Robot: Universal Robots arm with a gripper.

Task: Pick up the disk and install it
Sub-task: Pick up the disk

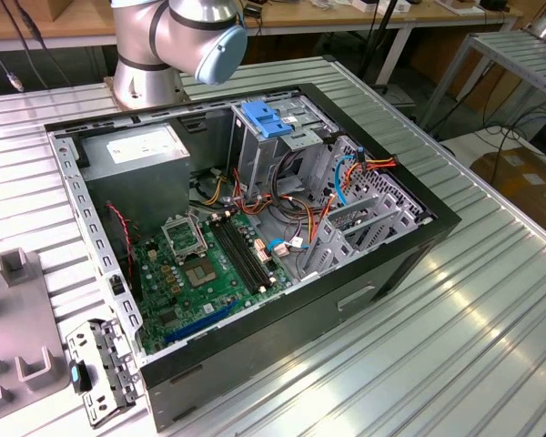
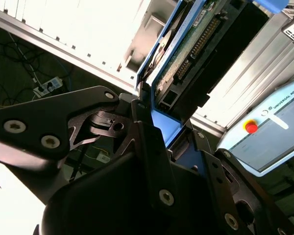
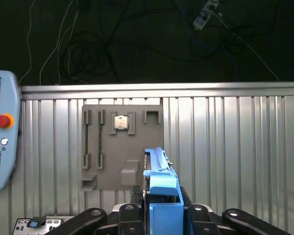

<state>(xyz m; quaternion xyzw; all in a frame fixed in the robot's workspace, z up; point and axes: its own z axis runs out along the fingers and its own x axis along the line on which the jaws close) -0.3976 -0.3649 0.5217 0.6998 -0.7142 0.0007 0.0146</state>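
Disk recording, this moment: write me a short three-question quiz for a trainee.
1. True or false: the gripper is shut on the disk.
2. In the first wrist view, what lies on the grey tray? A a chip; B a fan; C a screwdriver.
3. Fill in: in the exterior view, the latch in the case is coloured ___.
Key: 1 true; 2 A; 3 blue.
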